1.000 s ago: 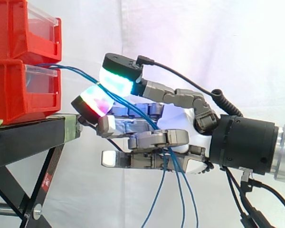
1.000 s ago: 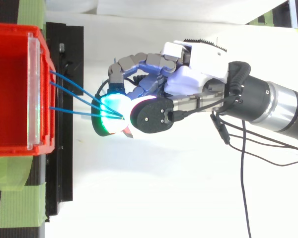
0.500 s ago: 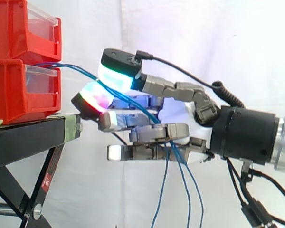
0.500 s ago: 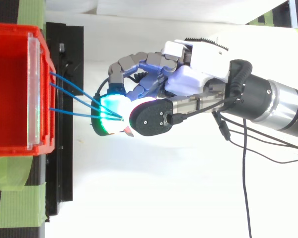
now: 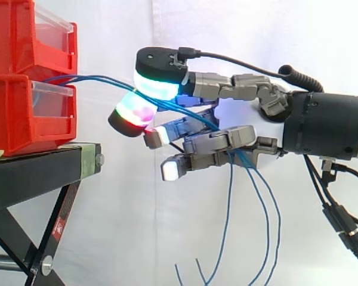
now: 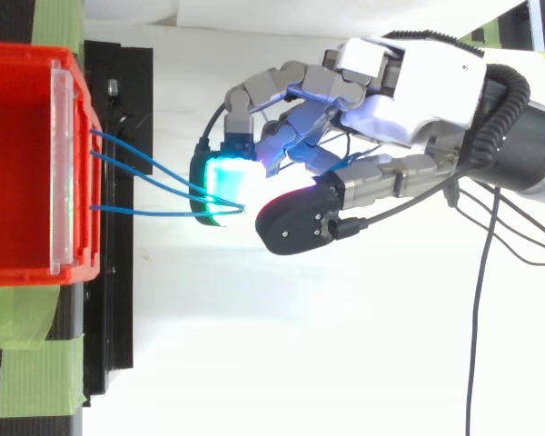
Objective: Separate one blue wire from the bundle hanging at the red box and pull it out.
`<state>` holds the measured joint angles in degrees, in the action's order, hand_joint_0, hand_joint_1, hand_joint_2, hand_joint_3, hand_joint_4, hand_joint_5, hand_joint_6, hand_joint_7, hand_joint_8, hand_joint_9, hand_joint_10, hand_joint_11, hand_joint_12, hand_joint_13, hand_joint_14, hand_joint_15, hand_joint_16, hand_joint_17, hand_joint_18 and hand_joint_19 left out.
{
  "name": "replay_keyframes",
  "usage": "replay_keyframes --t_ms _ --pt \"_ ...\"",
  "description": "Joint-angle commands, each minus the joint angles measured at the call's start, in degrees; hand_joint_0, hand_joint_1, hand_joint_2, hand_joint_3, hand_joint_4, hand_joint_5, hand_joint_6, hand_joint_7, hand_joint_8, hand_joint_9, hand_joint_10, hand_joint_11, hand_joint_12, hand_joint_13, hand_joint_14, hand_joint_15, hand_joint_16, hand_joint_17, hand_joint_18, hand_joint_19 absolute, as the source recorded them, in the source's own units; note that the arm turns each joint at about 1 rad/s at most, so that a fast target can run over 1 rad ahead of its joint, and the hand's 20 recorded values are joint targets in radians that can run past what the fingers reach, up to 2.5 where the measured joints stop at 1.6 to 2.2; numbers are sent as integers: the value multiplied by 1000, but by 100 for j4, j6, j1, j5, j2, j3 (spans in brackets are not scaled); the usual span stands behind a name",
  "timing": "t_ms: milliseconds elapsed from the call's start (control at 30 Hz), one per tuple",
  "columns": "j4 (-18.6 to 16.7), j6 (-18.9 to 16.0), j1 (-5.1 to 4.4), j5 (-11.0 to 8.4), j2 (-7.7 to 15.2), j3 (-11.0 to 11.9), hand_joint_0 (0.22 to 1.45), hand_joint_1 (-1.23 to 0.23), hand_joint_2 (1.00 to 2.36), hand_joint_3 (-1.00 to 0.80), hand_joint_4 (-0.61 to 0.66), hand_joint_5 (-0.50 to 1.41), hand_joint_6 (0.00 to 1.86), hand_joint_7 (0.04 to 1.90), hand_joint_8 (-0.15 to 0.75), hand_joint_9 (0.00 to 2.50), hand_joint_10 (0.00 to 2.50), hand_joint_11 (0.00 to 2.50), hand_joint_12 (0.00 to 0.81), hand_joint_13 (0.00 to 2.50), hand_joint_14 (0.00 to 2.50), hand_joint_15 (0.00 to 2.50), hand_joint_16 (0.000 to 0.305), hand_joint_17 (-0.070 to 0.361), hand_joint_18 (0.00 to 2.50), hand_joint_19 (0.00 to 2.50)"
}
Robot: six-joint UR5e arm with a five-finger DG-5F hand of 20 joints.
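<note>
Your robot hand (image 5: 224,140) is at the separating step. Its glowing fingertip pads (image 5: 158,83) are closed together on the thin blue wires (image 6: 136,211), and all three appear to run into that one pinch. The wires leave the front of the lower red plastic bin (image 5: 24,113), stretch across to the pads, then drape through the robot hand and hang loose below it. No single wire looks isolated, so I'd judge you need to let two slip free before drawing away from the bin.
</note>
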<state>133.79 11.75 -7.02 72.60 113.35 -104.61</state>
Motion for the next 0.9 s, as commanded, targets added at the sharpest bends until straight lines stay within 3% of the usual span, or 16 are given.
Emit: replay_keyframes --t_ms 0,200,867 --pt "165 64 26 17 -76 -7 648 -705 1028 -92 167 -197 804 1096 327 992 9 1483 313 1233 1991 773 50 111 750 902" --pt "385 337 34 43 -199 2 651 -707 1028 -99 175 -198 804 1105 321 982 8 1482 305 1225 1955 802 50 112 744 892" --pt "429 319 43 78 -208 2 663 -742 1027 -149 211 -202 802 1071 316 929 9 1493 312 1194 1879 817 50 112 705 879"
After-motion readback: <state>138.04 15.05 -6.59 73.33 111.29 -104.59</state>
